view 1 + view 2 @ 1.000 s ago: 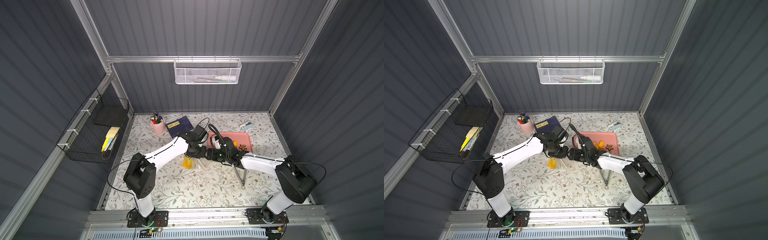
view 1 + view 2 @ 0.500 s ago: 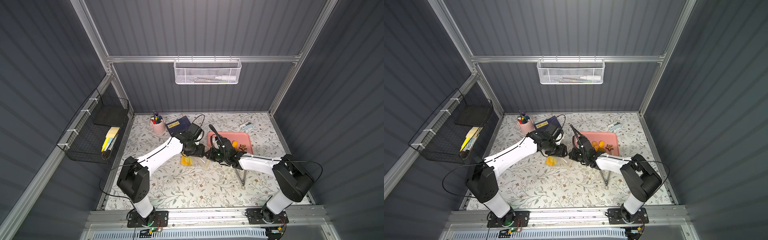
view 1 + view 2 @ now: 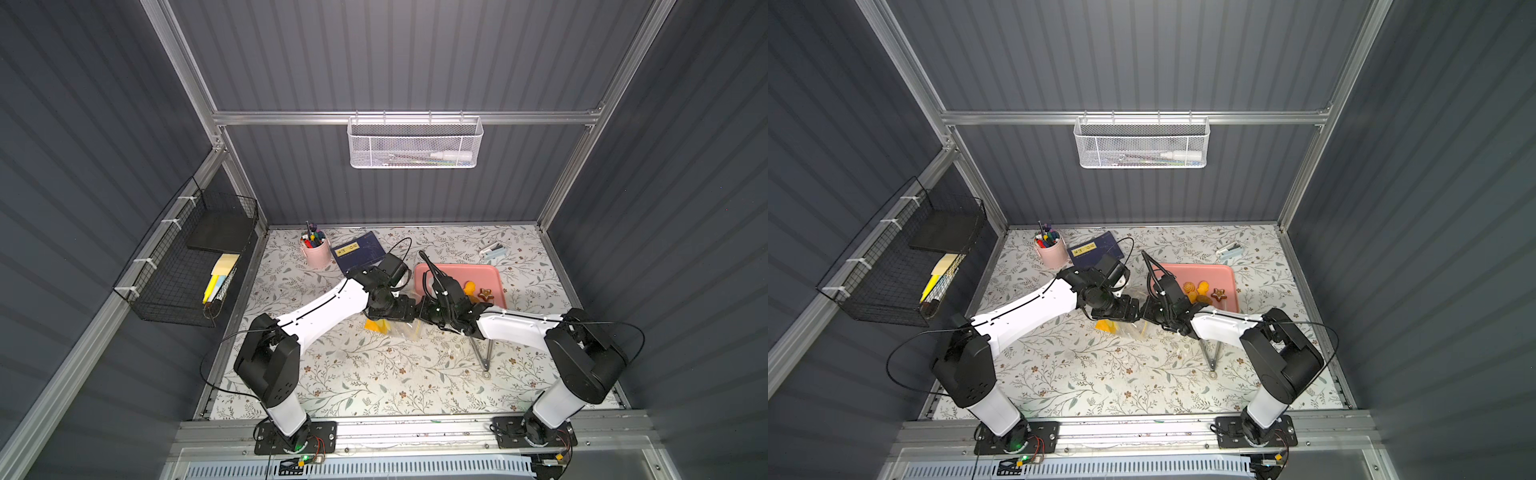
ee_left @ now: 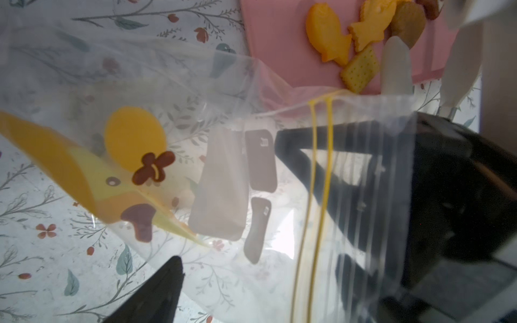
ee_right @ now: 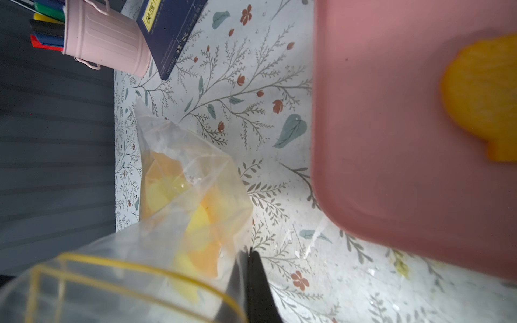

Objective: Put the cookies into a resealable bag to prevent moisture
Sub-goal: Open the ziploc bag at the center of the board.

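The resealable bag (image 3: pixel 395 326) (image 3: pixel 1125 328), clear with a yellow seal strip and an orange cartoon patch, hangs between both arms left of the pink tray (image 3: pixel 457 270). My right gripper (image 5: pixel 251 268) is shut on the film at the bag's (image 5: pixel 190 195) rim. The left gripper (image 4: pixel 260 265) is open, and the bag (image 4: pixel 195 167) drapes across it, over one of its fingers. In a top view the left gripper (image 3: pixel 397 309) and the right gripper (image 3: pixel 428 311) almost meet. Several cookies (image 3: pixel 1202 289) (image 4: pixel 330 42) lie on the tray, yellow-orange ones and a brown star.
A pink pen cup (image 3: pixel 316 251) and a dark blue book (image 3: pixel 357 251) stand at the back left. Metal tongs (image 3: pixel 484 353) lie on the floral mat in front of the right arm. A small white item (image 3: pixel 492 250) sits behind the tray. Wire baskets hang on the walls.
The left gripper has opened and let go of the bag. The right gripper has shut on the bag's rim. Both hands stayed close together beside the tray.
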Tool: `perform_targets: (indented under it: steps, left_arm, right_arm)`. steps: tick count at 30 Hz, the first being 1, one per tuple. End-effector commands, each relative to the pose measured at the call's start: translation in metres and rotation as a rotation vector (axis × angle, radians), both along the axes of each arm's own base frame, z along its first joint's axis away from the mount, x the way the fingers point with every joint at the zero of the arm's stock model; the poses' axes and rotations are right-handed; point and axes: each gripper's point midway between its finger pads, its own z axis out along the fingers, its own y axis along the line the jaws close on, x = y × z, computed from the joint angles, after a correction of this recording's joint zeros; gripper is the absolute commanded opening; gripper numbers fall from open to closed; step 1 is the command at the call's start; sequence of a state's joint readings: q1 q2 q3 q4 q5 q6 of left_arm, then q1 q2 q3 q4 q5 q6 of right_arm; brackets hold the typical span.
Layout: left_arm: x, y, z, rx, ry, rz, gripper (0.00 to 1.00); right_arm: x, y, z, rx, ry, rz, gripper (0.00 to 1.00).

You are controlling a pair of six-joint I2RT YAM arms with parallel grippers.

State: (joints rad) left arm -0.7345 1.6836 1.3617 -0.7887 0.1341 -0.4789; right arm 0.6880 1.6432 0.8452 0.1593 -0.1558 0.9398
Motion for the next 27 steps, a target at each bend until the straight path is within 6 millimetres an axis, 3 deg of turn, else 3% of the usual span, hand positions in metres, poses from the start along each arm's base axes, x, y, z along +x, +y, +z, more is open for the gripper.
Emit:
perform_targets:
  steps: [1, 8, 14, 20, 24, 27]
  left_arm:
    - [-0.008, 0.002, 0.006, -0.01, 0.011, 0.019, 0.9]
    - [-0.01, 0.004, 0.007, -0.009, 0.003, 0.055, 0.95]
    - [-0.005, 0.014, -0.011, 0.061, -0.001, 0.105, 0.91]
    - [0.019, 0.019, -0.001, 0.077, -0.089, 0.148, 0.61]
    - [0.033, 0.012, 0.008, 0.044, -0.131, 0.14, 0.41]
    - [0.035, 0.008, 0.008, 0.045, -0.123, 0.124, 0.17]
  right_arm:
    - [0.005, -0.001, -0.002, -0.009, 0.01, -0.044, 0.0]
    - [0.007, -0.005, 0.002, 0.012, 0.004, -0.094, 0.0]
    - [0.007, -0.001, 0.007, 0.042, -0.002, -0.083, 0.0]
    - [0.002, 0.006, 0.006, 0.059, -0.003, -0.027, 0.0]
    - [-0.002, 0.014, 0.005, 0.072, 0.012, 0.038, 0.0]
    - [-0.005, 0.019, 0.004, 0.079, 0.027, 0.084, 0.03]
